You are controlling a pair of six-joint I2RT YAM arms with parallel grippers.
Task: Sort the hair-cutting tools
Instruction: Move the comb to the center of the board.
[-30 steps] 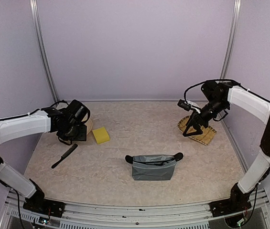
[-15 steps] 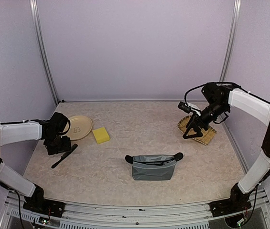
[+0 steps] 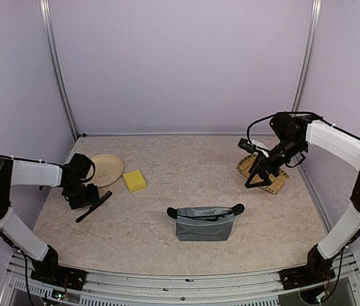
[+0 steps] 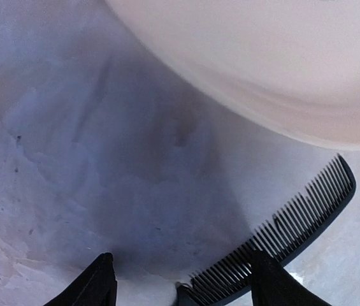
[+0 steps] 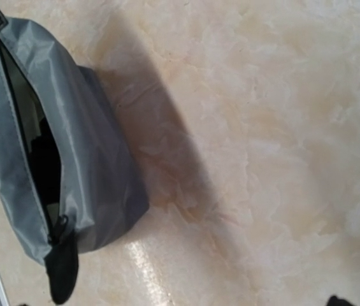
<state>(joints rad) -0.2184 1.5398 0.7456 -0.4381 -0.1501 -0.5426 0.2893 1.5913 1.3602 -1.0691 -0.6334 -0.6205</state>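
left gripper (image 4: 183,284): low over the table at 8 o'clock in the overhead view. Its two fingers (image 4: 100,285) stand wide apart and grip nothing.
comb (image 4: 281,236): long and black, lying flat on the table at 6 o'clock from the plate, with a gap to it. Its middle lies between the fingers of the left gripper. In the wrist view one end points to 2 o'clock. Whether a finger touches it, I cannot tell.
plate (image 3: 106,169): round and beige, at 9 o'clock on the table.
sponge (image 3: 134,180): yellow, just at 3 o'clock from the plate.
right gripper (image 3: 259,183): at 2 o'clock on the table, over the basket. Its fingers are spread apart, with nothing between them.
basket (image 3: 280,183): flat and woven, close to the right wall. What lies in it I cannot tell.
pouch (image 5: 71,146): grey, at 6 o'clock from the table's middle, with the mouth open. Something dark is inside, too dim to name.
table (image 3: 167,185): beige with a marble pattern.
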